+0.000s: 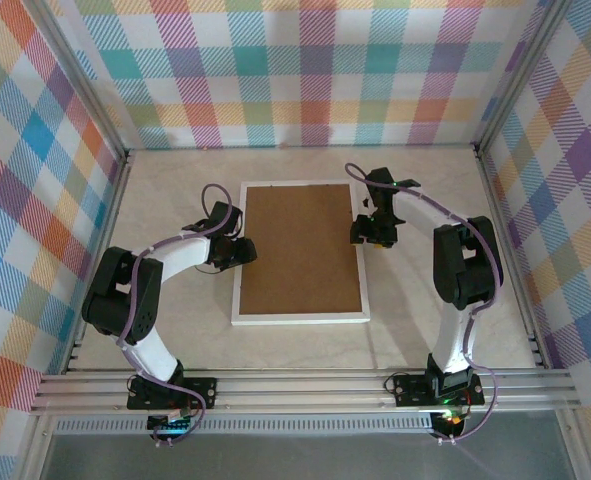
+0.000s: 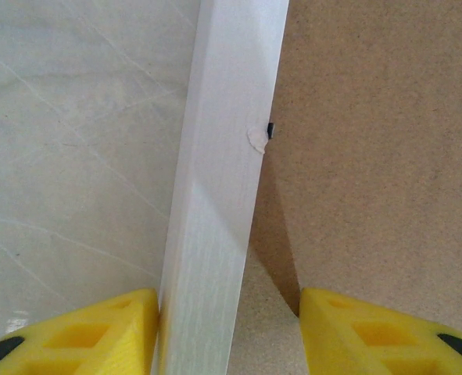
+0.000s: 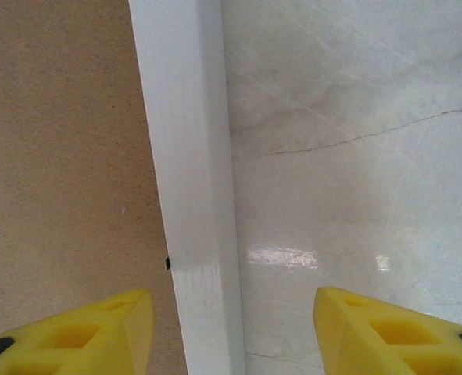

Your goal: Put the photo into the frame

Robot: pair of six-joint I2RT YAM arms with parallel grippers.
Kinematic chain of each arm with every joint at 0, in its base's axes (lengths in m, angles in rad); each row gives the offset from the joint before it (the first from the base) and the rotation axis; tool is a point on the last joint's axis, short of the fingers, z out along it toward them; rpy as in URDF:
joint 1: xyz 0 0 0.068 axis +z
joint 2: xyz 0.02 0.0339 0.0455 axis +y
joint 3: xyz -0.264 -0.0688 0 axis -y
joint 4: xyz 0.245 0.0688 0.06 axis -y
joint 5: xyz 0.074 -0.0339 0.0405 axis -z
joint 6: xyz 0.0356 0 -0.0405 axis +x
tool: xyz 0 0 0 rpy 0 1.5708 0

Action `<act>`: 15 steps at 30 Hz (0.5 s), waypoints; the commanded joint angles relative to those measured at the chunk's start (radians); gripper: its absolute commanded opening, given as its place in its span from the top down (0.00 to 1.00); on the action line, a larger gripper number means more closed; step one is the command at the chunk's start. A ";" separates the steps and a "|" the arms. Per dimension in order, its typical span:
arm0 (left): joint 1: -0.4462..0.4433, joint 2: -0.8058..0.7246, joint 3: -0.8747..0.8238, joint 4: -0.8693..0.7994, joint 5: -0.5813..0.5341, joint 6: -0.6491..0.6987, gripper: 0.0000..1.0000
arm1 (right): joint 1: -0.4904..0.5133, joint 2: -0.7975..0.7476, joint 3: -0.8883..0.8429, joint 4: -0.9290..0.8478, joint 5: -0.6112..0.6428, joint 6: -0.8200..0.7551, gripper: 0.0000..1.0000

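Plaid cloth walls (image 1: 305,60) in pastel checks close three sides, with aluminium posts (image 1: 83,85) at the far corners. The bench (image 1: 295,345) is pale, marble-veined and glossy, catching a soft glare patch (image 3: 281,258); aluminium rails (image 1: 305,388) line its near edge

1. frame (image 1: 300,317) border: white and smooth, with a satin sheen; faint lengthwise grain noted in the left wrist view.
2. backing board (image 1: 300,250): brown, matt, finely speckled; taken for pressed fibreboard.
3. table (image 1: 425,330): pale and marble-like with thin veins; polished, with glare patches recorded in the right wrist view.
4. fingers (image 2: 82,332) of the left gripper (image 2: 227,295) and of the right gripper (image 3: 231,291): yellow plastic, matt, slightly grainy.
5. rails (image 1: 305,385): bare metal, brushed, ribbed.
6. walls (image 1: 305,70): checked pastel pattern, matt, with a woven-cloth look.
7. arm links (image 1: 175,255): white and black shells, logged as smooth, semi-gloss plastic.
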 commanded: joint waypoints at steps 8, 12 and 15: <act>-0.011 -0.025 -0.007 -0.043 -0.009 -0.007 0.50 | 0.005 0.032 -0.031 0.042 0.010 0.028 0.43; -0.013 -0.024 -0.007 -0.039 -0.004 -0.010 0.50 | 0.005 0.053 -0.047 0.052 0.009 0.030 0.43; -0.013 -0.020 -0.007 -0.038 0.000 -0.011 0.50 | 0.007 0.071 -0.053 0.053 -0.001 0.035 0.43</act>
